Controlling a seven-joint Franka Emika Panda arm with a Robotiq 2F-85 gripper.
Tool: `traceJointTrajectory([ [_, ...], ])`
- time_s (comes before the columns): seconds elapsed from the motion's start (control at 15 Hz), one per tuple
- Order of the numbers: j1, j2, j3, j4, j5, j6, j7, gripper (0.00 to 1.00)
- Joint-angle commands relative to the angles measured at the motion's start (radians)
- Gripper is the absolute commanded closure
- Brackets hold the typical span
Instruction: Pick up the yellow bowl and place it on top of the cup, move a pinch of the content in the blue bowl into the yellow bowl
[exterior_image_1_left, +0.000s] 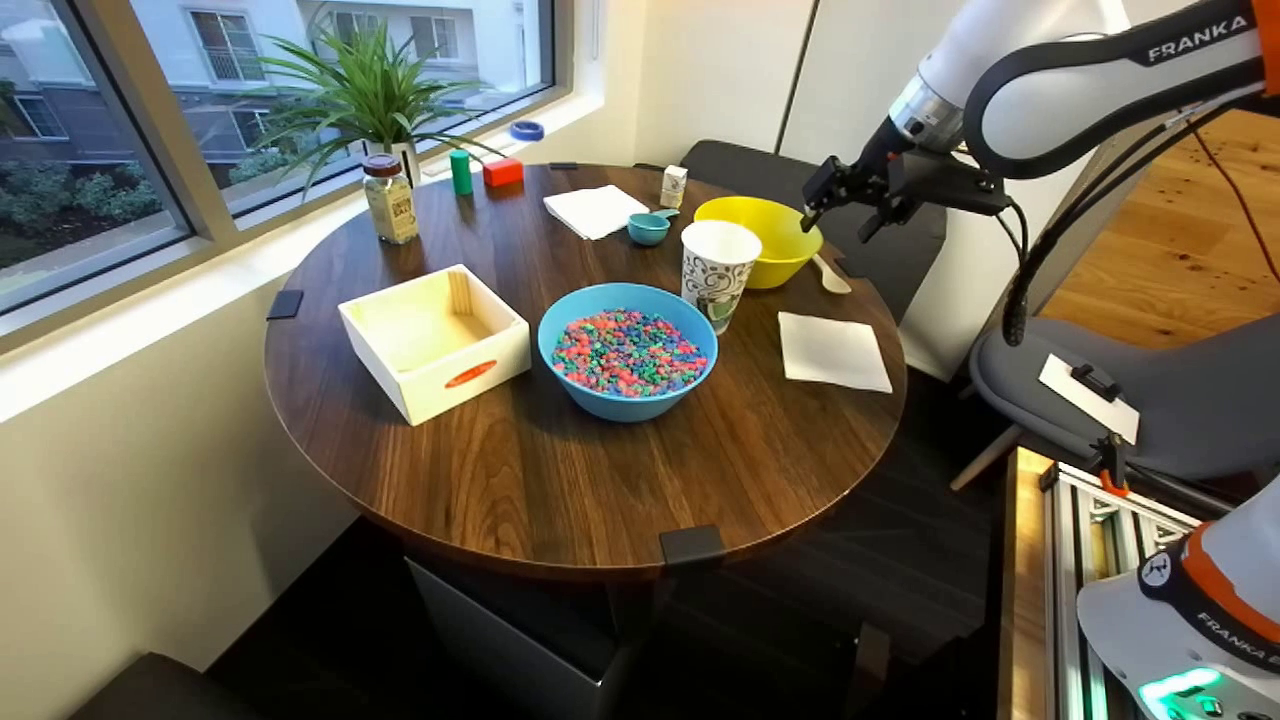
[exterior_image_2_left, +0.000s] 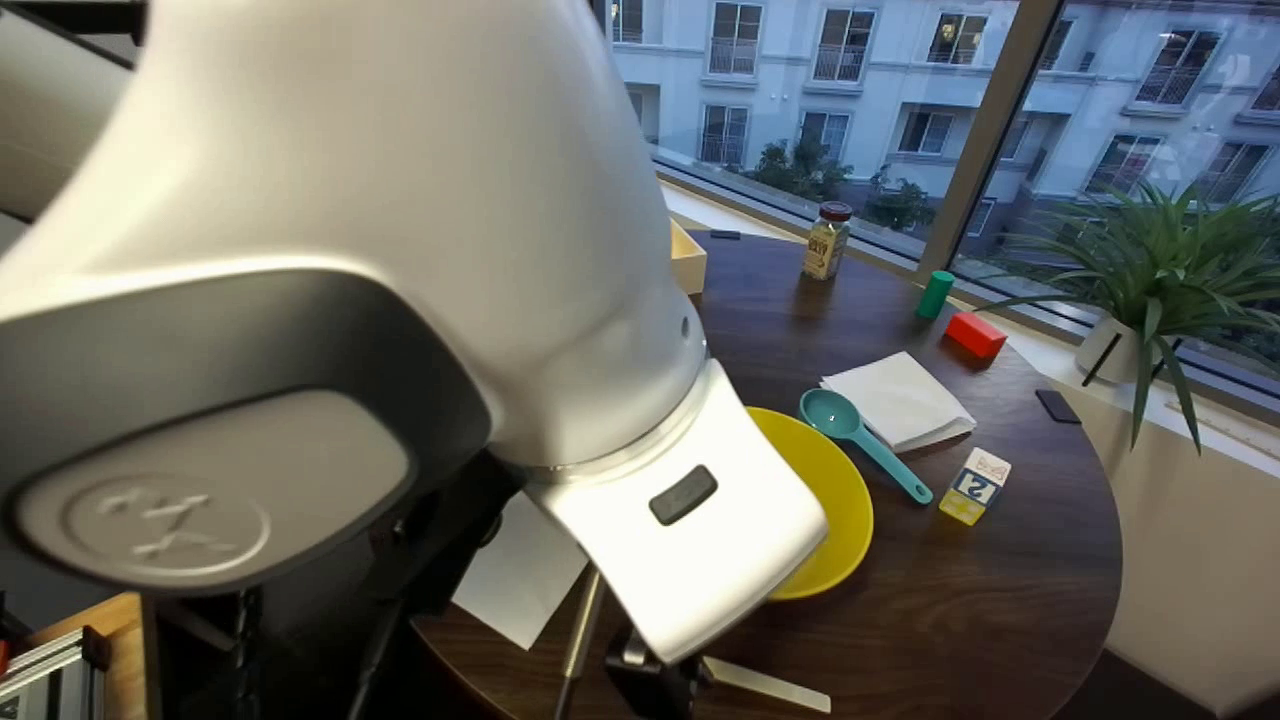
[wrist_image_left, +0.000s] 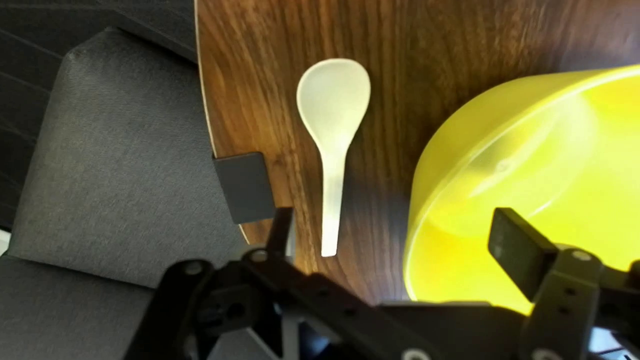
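The yellow bowl (exterior_image_1_left: 790, 270) stands upright on the round table, behind the cup; part of it shows in an exterior view (exterior_image_2_left: 850, 520). In the wrist view its near rim and wall (wrist_image_left: 440, 145) fill the right side. The white patterned cup (exterior_image_1_left: 712, 285) stands upright between the two bowls. The blue bowl (exterior_image_1_left: 625, 408) is nearer the front and holds the multicoloured content (exterior_image_1_left: 630, 350). My gripper (exterior_image_1_left: 838, 230) is open and empty, above the yellow bowl's outer edge. In the wrist view, the bowl's rim lies between its fingers (wrist_image_left: 392, 225), one finger over the bowl's inside.
A pale spoon (wrist_image_left: 334, 125) lies beside the yellow bowl. A white napkin (exterior_image_1_left: 835, 350) lies in front of it. A wooden box (exterior_image_1_left: 440, 390) is beside the blue bowl. A teal scoop (exterior_image_2_left: 850, 430), letter block (exterior_image_2_left: 975, 487), folded napkins (exterior_image_2_left: 900, 395) and jar (exterior_image_1_left: 390, 205) are farther back.
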Motion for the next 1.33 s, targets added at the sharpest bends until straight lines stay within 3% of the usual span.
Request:
traceJointTrajectory([
  [0.0, 0.035, 0.060, -0.029, 0.042, 0.064, 0.018, -0.018, 0.17],
  [0.07, 0.041, 0.069, -0.034, 0.049, 0.078, 0.017, -0.021, 0.32],
  [0.6, 0.070, 0.115, -0.065, 0.088, 0.161, 0.040, -0.045, 0.95],
  [0.73, 0.071, 0.127, -0.069, 0.094, 0.171, 0.048, -0.043, 1.00],
  [1.27, 0.076, 0.105, -0.081, 0.094, 0.214, 0.129, -0.067, 0.99],
])
